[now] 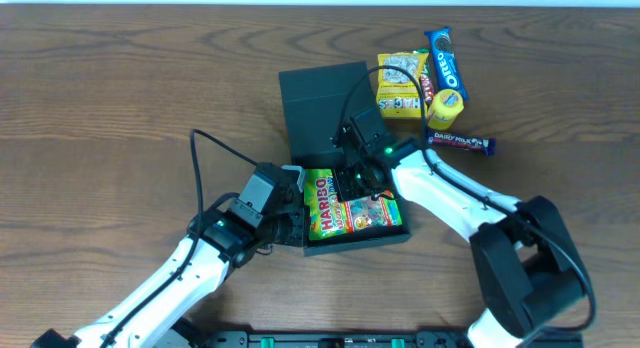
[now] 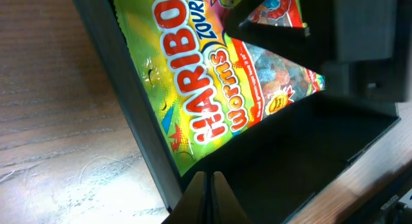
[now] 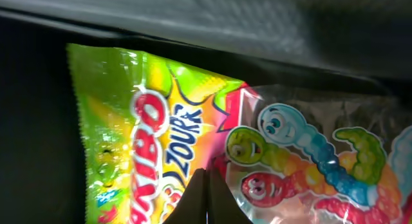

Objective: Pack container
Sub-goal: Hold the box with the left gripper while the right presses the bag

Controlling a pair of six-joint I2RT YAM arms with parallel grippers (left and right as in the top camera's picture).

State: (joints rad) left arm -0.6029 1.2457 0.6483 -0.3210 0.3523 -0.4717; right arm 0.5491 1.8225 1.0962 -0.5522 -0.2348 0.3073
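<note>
Currently logging container at mid-surface, open, lid flap thrown back on the far side. Inside the tray: Haribo bag lying flat, long axis roughly left to right, filling most of the floor.

Reading left pincer as closed, tips together at the tray's left wall; cannot tell whether pinching the wall or merely bracing it. Reading right pincer as closed too, tips right over the bag's printed face, inside the tray; unclear whether catching any film.

Outside, to the far right of the container: yellow box, Oreo pack, yellow tub, Dairy Milk bar, clustered near one another, apart from the tray. Judging the bag as placed and those four as left to pack.

Key relation for the coming move: cluster lying far-right of the right pincer, on the right arm's side, well apart from the left arm across the tray. So favouring the right arm for the fetch. Oreo pack: long axis near-to-far, slightly tilted. Dairy Milk bar: long axis left to right, nearest of the four to the right arm.
</note>
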